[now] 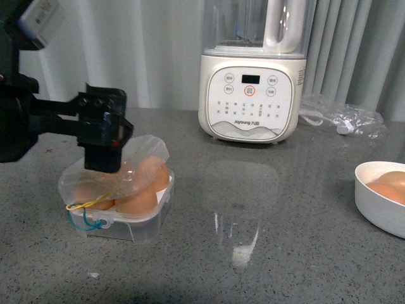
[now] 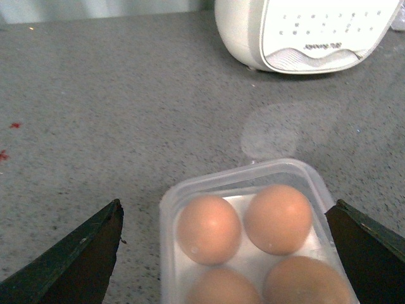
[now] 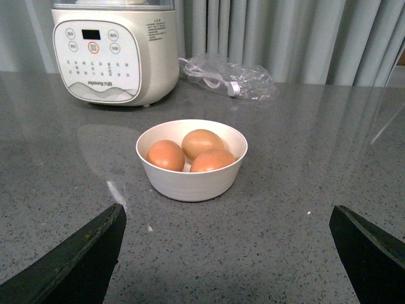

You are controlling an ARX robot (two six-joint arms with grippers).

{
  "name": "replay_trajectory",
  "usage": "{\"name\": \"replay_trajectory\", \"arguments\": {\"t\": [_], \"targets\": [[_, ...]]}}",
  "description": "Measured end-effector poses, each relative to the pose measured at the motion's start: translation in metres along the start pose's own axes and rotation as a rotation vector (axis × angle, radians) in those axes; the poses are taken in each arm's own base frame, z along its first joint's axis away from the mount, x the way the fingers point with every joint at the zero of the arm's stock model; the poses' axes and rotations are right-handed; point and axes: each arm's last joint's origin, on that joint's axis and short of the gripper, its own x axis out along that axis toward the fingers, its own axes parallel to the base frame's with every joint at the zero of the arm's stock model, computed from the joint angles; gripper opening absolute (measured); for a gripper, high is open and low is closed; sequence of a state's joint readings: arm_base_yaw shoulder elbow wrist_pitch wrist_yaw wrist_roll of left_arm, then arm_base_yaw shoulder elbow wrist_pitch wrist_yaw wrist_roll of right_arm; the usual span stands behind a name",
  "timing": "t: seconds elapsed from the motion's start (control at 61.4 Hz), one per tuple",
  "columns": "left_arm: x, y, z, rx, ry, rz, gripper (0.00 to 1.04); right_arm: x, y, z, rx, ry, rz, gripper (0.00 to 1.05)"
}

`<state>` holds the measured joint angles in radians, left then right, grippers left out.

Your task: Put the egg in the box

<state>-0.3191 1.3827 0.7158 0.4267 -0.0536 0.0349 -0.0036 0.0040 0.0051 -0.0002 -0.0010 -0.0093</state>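
Observation:
The box [image 1: 136, 229] is a clear plastic case at the front left of the grey counter. Its lid [image 1: 149, 152] is raised and yellow and blue cords [image 1: 88, 212] hang at its front. Several brown eggs fill its tray, among them one egg [image 2: 209, 228] beside another [image 2: 278, 218]; the box rim [image 2: 278, 166] frames them. My left gripper [image 1: 101, 149] hovers just above the box, open and empty, its fingers [image 2: 76, 259] apart on either side of it. My right gripper [image 3: 228, 253] is open and empty above the counter, short of the white bowl [image 3: 190, 183].
The bowl holds three brown eggs [image 3: 166, 155] and also shows at the right edge of the front view [image 1: 373, 202]. A cream blender [image 1: 250, 95] stands at the back centre. A clear bag with a cable [image 1: 345, 117] lies at the back right.

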Motion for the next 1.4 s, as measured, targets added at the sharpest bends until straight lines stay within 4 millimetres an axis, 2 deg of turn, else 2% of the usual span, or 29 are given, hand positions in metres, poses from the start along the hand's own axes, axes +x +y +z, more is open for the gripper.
{"name": "replay_trajectory", "arguments": {"t": [0.244,0.538,0.684,0.945,1.108,1.238,1.319,1.401], "targets": [[0.001,-0.015,-0.010,0.025,0.039,-0.051,0.98,0.000,0.000,0.000,0.000,0.000,0.000,0.98],[0.000,-0.014,-0.014,0.024,0.093,-0.055,0.98,0.000,0.000,0.000,0.000,0.000,0.000,0.98],[-0.005,-0.009,-0.004,0.008,0.090,-0.060,0.98,0.000,0.000,0.000,0.000,0.000,0.000,0.98],[-0.017,0.009,0.029,-0.054,0.004,-0.010,0.98,0.000,0.000,0.000,0.000,0.000,0.000,0.98],[-0.028,0.023,0.046,-0.112,-0.038,0.037,0.98,0.000,0.000,0.000,0.000,0.000,0.000,0.98],[-0.045,0.036,0.055,-0.167,-0.064,0.101,0.98,0.000,0.000,0.000,0.000,0.000,0.000,0.98],[-0.059,0.041,0.061,-0.173,-0.084,0.132,0.98,0.000,0.000,0.000,0.000,0.000,0.000,0.98],[-0.088,0.040,0.063,-0.154,-0.101,0.150,0.98,0.000,0.000,0.000,0.000,0.000,0.000,0.98]]}}
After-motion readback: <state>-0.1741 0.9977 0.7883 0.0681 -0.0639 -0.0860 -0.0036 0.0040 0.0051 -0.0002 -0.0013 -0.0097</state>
